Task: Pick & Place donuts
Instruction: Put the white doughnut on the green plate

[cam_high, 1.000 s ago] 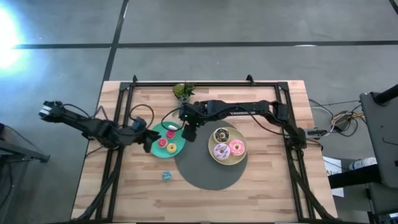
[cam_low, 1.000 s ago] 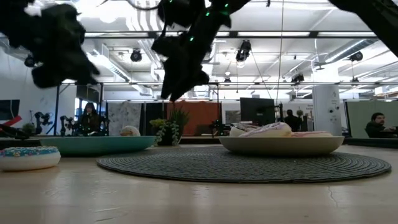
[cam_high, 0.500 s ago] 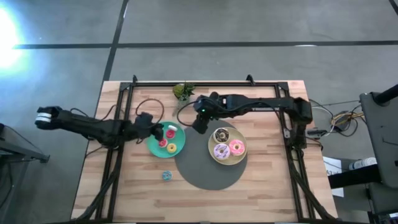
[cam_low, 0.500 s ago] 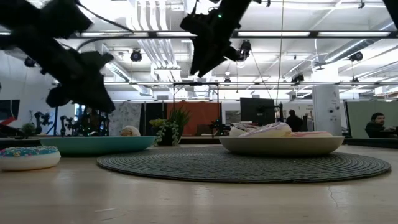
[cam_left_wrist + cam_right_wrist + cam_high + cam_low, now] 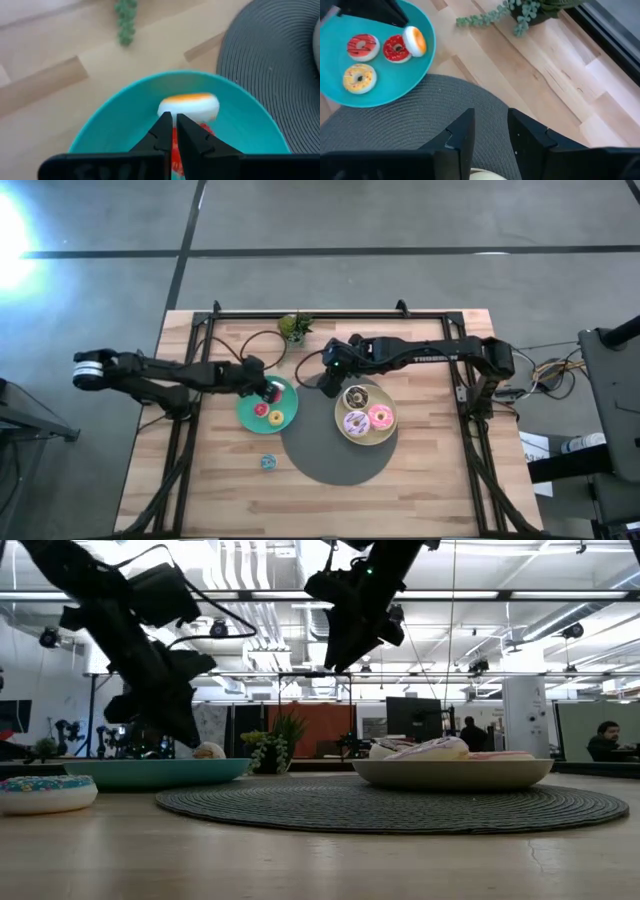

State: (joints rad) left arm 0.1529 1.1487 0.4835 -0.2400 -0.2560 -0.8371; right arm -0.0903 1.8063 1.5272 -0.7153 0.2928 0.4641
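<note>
Donuts on the teal plate [image 5: 250, 416] are met by the left gripper [image 5: 173, 131], fingers nearly together above a red one [image 5: 396, 48]. An orange-topped donut [image 5: 415, 40] is seen tilted on edge from the right gripper [image 5: 490, 131], parted over the mat [image 5: 420, 120].

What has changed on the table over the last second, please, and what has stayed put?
The left gripper has reached inward over the teal plate, jaws nearly shut beside the orange donut. The right gripper has pulled back from that plate toward the grey mat, jaws open and empty. The donuts on the yellow plate and the blue donut on the table stayed put.
</note>
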